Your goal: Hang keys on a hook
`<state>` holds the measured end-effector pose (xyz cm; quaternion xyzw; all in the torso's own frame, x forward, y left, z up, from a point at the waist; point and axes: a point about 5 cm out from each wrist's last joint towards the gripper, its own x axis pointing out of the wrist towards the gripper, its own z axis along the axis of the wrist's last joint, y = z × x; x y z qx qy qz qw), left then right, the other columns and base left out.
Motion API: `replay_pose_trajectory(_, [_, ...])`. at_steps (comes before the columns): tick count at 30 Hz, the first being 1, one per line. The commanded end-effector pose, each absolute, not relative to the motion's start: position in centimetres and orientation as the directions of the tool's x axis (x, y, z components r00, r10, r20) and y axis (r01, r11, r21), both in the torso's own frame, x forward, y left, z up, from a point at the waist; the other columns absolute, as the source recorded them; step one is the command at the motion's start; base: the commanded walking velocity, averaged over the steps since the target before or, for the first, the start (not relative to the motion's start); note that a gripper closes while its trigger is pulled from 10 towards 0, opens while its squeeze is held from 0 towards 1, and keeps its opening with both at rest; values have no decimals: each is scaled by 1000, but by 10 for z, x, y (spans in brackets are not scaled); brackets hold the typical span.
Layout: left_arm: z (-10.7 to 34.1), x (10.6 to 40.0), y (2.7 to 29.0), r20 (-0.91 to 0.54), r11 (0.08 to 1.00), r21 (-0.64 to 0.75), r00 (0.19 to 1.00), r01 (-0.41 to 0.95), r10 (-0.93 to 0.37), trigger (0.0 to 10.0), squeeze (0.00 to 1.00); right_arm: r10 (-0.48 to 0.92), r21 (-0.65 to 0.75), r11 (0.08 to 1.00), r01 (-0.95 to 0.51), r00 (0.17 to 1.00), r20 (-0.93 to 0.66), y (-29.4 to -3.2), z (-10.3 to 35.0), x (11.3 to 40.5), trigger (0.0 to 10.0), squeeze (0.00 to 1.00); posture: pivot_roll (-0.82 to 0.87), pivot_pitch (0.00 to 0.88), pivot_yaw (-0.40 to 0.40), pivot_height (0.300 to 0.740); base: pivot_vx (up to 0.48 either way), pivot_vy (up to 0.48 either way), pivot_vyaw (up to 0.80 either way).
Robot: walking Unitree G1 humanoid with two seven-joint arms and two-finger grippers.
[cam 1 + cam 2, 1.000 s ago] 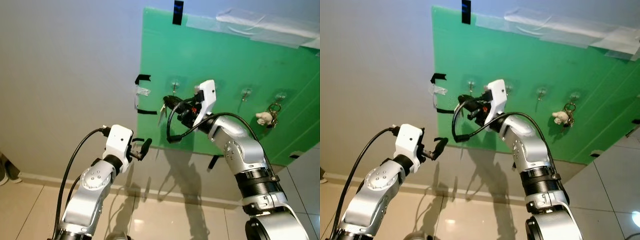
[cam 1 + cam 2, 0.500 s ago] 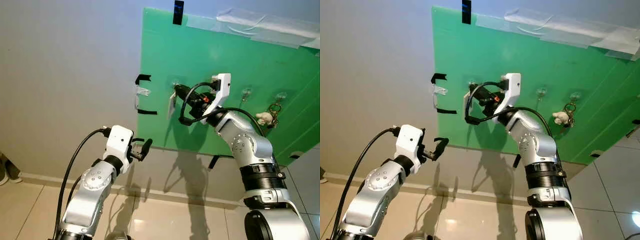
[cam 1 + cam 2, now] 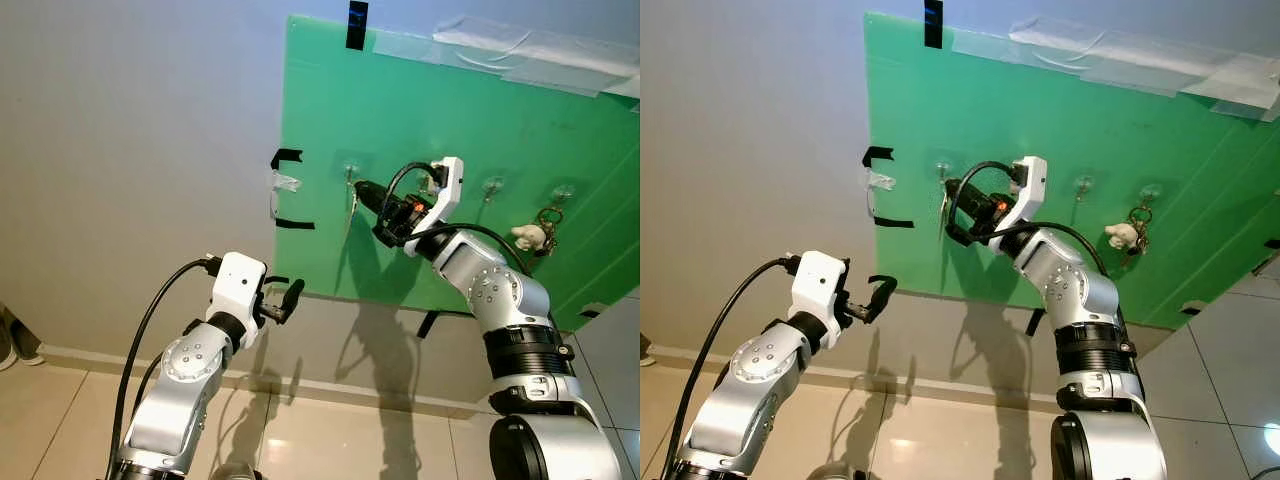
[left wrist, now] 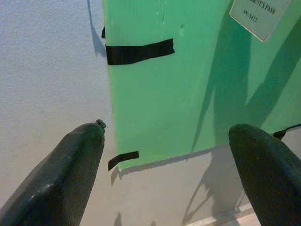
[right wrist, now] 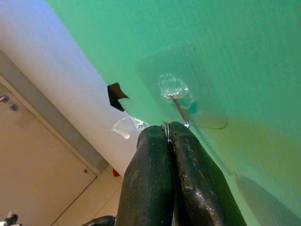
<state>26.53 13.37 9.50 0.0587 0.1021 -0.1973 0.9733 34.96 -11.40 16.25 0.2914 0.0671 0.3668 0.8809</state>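
Key ring (image 5: 165, 127) pinched between pressed-together right gripper (image 5: 168, 134) fingers just below leftmost clear hook (image 5: 173, 88) (metal prong seen in wrist view). Left gripper (image 3: 283, 297) held spread, clear of green board (image 3: 420, 110) lower edge.

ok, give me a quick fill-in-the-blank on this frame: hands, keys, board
The right hand is shut on the ____ at the leftmost hook.
The left hand hangs low with its fingers ____.
The hooks sit on a ____ board.
A keyring with a small white charm already hangs on the ____ hook.

Missing: keys; open; green; rightmost
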Motion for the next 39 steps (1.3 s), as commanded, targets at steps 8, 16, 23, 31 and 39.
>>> replay_pose_trajectory(8, [100,262,129,-207,913,75,902,400,-378,10000,0,709,544,550,-633,698,96,-109,167,351,10000,0,124,0,-105,740,0,0,0])
replay_pose_trajectory(16, [100,261,132,-210,916,76,904,394,-372,10000,0,717,540,549,-638,692,88,-102,166,355,10000,0,134,0,-110,740,0,0,0])
replay_pose_trajectory(23, [99,260,134,-210,917,80,906,390,-367,10000,0,646,533,610,-586,757,94,-109,169,366,10000,0,139,0,-109,740,0,0,0])
replay_pose_trajectory(31, [100,259,135,-209,918,84,907,388,-365,10000,0,645,548,603,-580,759,94,-106,168,369,10000,0,145,0,-109,740,0,0,0])
replay_pose_trajectory(39, [101,259,134,-214,917,85,906,389,-365,10000,0,609,693,540,-477,790,69,-114,152,368,10000,0,145,0,-107,740,0,0,0])
